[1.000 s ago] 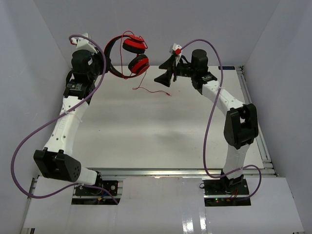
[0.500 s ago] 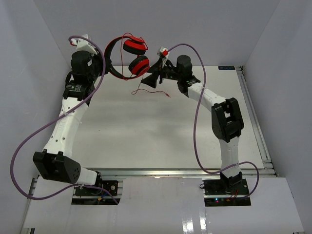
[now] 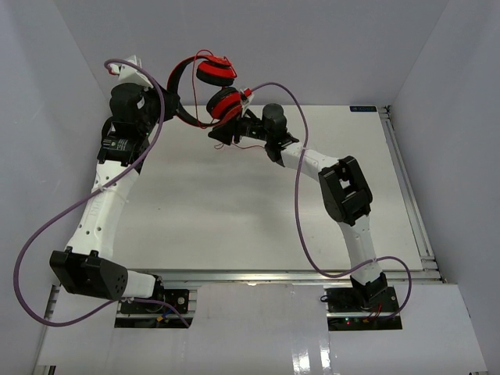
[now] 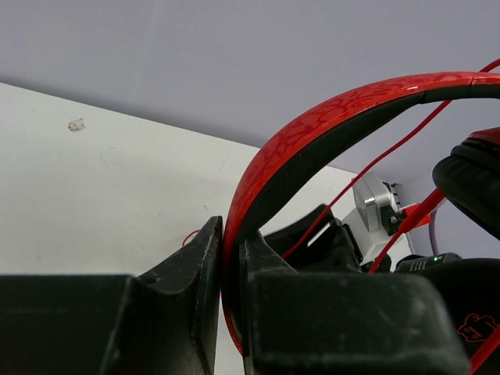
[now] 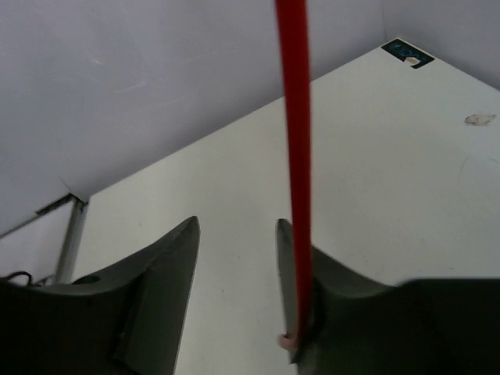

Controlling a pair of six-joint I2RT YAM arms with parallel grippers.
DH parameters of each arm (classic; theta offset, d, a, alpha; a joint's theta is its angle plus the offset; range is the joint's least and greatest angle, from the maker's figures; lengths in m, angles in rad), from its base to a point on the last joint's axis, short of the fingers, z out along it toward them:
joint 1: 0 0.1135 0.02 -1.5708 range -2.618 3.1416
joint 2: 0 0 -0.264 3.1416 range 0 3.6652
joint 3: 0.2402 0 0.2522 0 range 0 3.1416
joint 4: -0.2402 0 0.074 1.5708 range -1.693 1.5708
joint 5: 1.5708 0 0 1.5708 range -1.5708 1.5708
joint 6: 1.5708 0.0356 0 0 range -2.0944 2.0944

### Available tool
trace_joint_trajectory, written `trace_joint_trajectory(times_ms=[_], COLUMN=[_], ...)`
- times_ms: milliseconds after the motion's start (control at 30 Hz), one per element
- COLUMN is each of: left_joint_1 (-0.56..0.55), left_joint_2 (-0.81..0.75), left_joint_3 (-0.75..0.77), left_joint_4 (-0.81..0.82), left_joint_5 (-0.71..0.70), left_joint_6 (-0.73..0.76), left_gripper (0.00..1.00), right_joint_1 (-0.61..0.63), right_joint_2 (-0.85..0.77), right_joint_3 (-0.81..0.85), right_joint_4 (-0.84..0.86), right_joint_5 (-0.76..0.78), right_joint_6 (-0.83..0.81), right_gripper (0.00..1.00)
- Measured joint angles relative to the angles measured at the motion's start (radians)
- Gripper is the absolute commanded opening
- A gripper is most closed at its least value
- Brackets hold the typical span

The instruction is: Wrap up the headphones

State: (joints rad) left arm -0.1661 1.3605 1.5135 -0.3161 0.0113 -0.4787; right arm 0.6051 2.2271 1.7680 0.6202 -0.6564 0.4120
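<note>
At the far left of the table (image 3: 234,211), lifted off the surface: the headphones (image 3: 216,72), held in my left claw (image 3: 169,100).

- Left claw clamped hard on the headband (image 4: 328,125). My wrist view shows both fingers (image 4: 187,305) pressed against the red-and-black band, with no gap either side.
- The band arcs up and to the right from the grip. Two ear cups hang right of it, one above the other, both off the table and close to the far wall (image 3: 328,39).
- Lower ear cup (image 3: 226,104) sits just above my right claw (image 3: 222,133), which reaches in from the right. I cannot tell if they touch.
- Right claw jaws stand apart. In that wrist view the thin red cable (image 5: 294,117) runs straight down through the gap and lies along the inner face of one finger (image 5: 336,312). Bare table shows between the cable and the other finger, so nothing is pinched.
- A loose length of cable shows just on the near side of the right claw. Its end is too small to make out.
</note>
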Motion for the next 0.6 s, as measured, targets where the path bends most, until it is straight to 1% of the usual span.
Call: trace_joint_trajectory(times_ms=[33,133,300,433,600], left_joint_1=[0.0,0.0,0.0,0.0,0.0], left_joint_2=[-0.001,-0.004,-0.005,-0.005,-0.004], left_joint_3=[0.0,0.0,0.007,0.022,0.045], left_joint_4=[0.0,0.0,-0.009,-0.015,-0.014], left_joint_5=[0.0,0.0,0.0,0.0,-0.001], left_joint_6=[-0.003,-0.009,-0.011,-0.014,-0.02], left_gripper=[0.0,0.0,0.0,0.0,0.0], right_joint_1=[-0.002,-0.011,-0.018,0.0,0.041], right_joint_2=[0.001,0.002,0.001,-0.02,-0.054], right_joint_3=[-0.022,-0.09,-0.167,-0.267,-0.379], right_joint_4=[0.03,0.139,0.303,0.414,0.468], right_joint_5=[-0.015,-0.068,-0.167,-0.233,-0.289], right_joint_6=[0.023,0.09,0.194,0.232,0.254], right_gripper=[0.39,0.28,0.16,0.09,0.08])
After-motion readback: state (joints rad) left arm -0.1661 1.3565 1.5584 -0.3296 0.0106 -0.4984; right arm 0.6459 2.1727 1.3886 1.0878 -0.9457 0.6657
